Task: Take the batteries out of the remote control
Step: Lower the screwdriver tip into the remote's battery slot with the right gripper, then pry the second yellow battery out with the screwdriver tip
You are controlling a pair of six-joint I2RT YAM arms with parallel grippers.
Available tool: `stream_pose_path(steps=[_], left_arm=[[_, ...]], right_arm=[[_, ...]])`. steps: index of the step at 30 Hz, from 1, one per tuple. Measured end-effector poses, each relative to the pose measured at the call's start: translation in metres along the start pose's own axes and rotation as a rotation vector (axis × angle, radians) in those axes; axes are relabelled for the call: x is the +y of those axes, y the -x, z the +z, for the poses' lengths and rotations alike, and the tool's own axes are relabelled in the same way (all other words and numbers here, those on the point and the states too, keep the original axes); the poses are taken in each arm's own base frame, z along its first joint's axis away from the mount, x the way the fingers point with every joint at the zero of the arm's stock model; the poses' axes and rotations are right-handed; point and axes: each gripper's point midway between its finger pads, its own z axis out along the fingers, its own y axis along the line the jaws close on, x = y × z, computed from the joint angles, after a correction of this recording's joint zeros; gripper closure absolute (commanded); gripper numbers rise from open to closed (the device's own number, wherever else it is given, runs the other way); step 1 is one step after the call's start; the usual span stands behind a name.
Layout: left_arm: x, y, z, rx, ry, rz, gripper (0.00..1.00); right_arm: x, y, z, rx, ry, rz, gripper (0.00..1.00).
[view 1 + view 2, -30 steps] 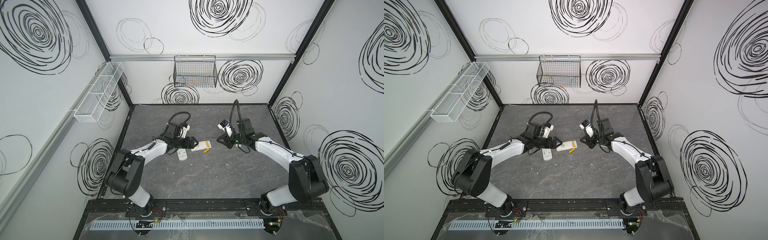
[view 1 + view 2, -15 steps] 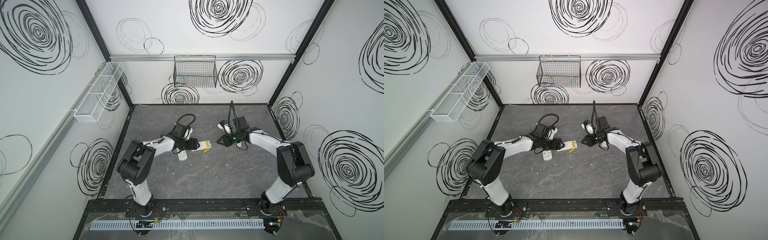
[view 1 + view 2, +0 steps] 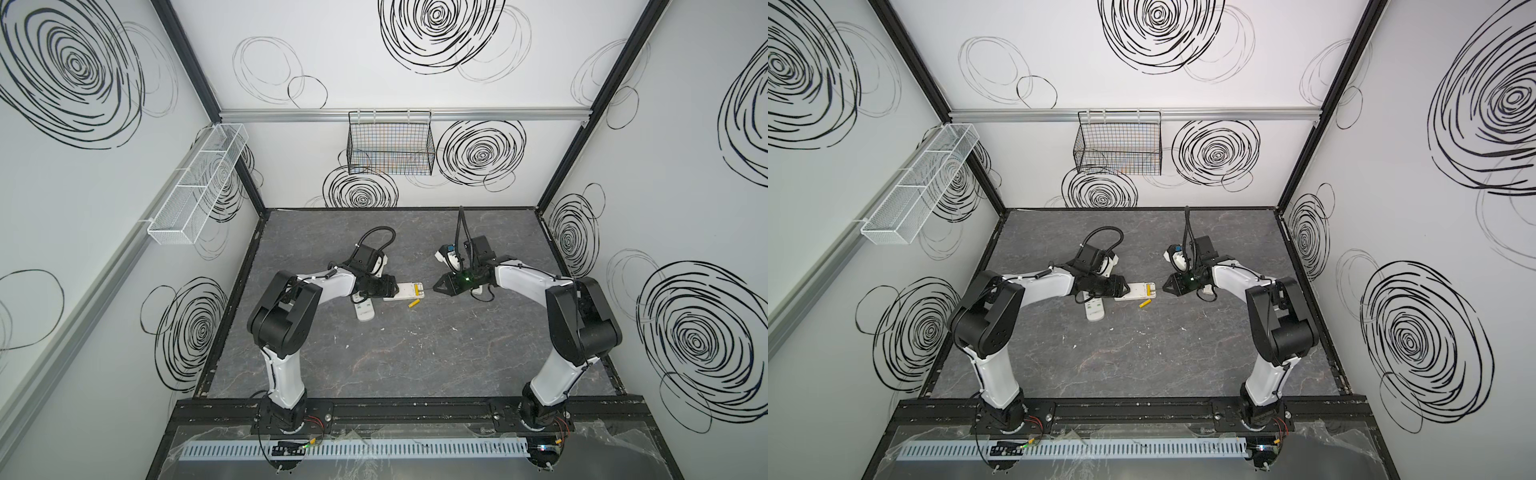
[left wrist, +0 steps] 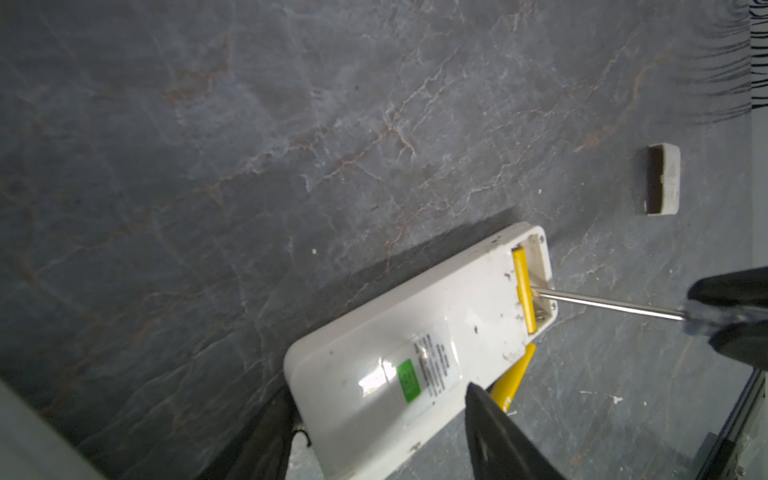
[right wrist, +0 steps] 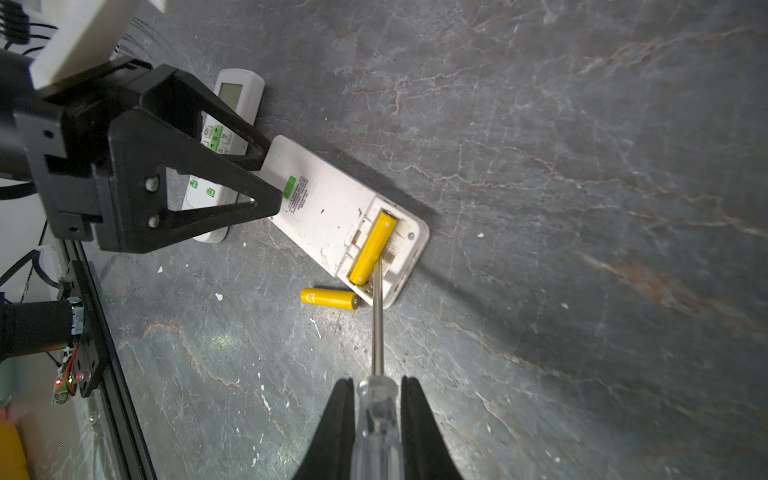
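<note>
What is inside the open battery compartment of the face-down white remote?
One yellow battery, with the screwdriver tip against it. The slot beside it looks empty. What lies beneath the battery is covered.

One battery [image 5: 372,249] sits in the remote [image 5: 328,208], a second battery [image 5: 329,299] beside it on the table [image 5: 540,166]

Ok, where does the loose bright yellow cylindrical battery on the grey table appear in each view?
A top view: the loose yellow battery lies on the table, beside the white plastic remote's open end.
A top view: the battery, same spot.
Left wrist: half hidden behind the remote's edge.
Right wrist: fully visible beside the remote's open corner.
Shared landmark: the remote's open compartment holding a second yellow battery.
</note>
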Motion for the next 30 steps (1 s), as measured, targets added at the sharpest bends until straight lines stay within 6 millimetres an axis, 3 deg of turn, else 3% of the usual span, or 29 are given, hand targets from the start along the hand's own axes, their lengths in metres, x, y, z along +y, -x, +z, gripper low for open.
stream_pose_path(steps=[11, 30], left_arm=[[0.003, 0.003, 0.005, 0.006, 0.04, 0.048, 0.48], [0.002, 0.007, 0.008, -0.001, 0.033, 0.056, 0.48]], right_arm=[[-0.005, -0.007, 0.002, -0.027, 0.082, 0.071, 1.0], [-0.017, -0.015, 0.004, -0.1, 0.2, 0.141, 1.0]])
